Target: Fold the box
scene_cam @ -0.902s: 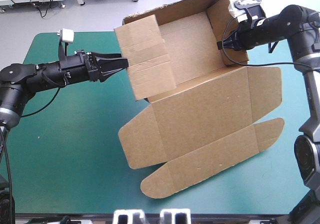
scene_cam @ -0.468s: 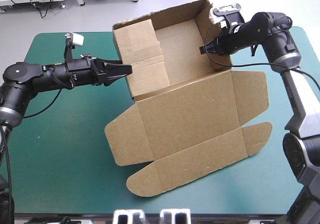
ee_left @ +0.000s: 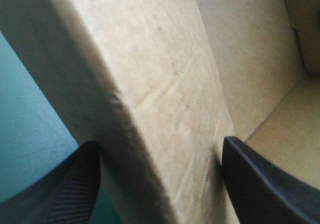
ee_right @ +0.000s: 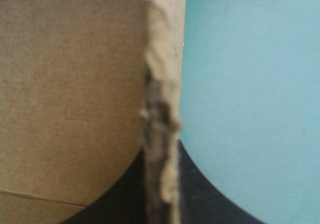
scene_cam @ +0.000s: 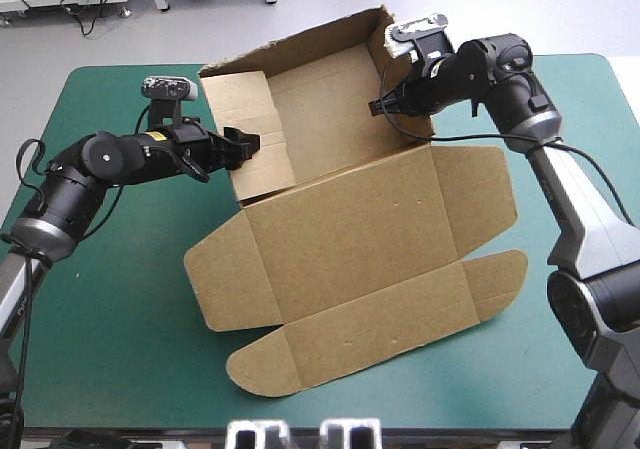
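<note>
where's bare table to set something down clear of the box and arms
Widest: the teal-green cover at the near-left corner, between the left arm, the box and the near edge. Smaller: the near-right patch between lid flap and right arm. Crowded: the far middle, where the left gripper and right gripper meet the raised walls.

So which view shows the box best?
The high view: the whole box shows, walls raised at the far end, lid flat toward the near edge. The left wrist view gives only one wall between the open fingers of the left gripper; the right wrist view only a wall's edge, pinched by the right gripper.
</note>
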Controlling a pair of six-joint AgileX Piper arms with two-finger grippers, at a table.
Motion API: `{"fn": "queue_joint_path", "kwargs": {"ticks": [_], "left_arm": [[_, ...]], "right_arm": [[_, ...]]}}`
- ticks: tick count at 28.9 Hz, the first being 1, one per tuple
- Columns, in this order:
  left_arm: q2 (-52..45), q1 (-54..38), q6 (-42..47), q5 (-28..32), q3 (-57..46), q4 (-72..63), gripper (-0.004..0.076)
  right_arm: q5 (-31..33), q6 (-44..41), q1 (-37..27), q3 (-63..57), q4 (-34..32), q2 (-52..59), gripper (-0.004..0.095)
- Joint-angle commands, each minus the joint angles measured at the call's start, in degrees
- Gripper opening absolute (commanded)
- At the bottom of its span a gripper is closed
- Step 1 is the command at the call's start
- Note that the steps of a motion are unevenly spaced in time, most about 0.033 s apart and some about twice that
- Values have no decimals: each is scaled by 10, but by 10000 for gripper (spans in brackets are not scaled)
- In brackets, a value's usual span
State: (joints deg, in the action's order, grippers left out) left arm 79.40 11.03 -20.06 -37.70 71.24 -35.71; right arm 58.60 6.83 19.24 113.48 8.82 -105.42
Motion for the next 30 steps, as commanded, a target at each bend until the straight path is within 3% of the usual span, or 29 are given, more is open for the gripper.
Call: {"fn": "queue_joint_path", "kwargs": {"ticks": [1,10,13,16,19,24,29,30], "left_arm": [[-11,16,130,56,21,62,492],[36,49,193,30,21,135,377],[48,57,192,32,21,133,227],[52,69,164,47,21,132,0],[62,76,156,55,21,132,-11],[97,76,149,16,21,133,-11],[140,77,133,-33,25,137,-11],[158,77,132,-69,41,150,-11]], "right_arm": [[-33,-13,16,17,67,23,-24],[-37,-23,59,17,62,-7,-24],[-19,-14,59,17,71,-16,-24],[16,-10,59,17,64,-22,-24],[61,-10,59,17,52,-36,-24],[134,-10,59,17,33,-54,-24],[134,-26,59,17,23,-61,-24],[134,-32,59,17,6,-64,-24]]}}
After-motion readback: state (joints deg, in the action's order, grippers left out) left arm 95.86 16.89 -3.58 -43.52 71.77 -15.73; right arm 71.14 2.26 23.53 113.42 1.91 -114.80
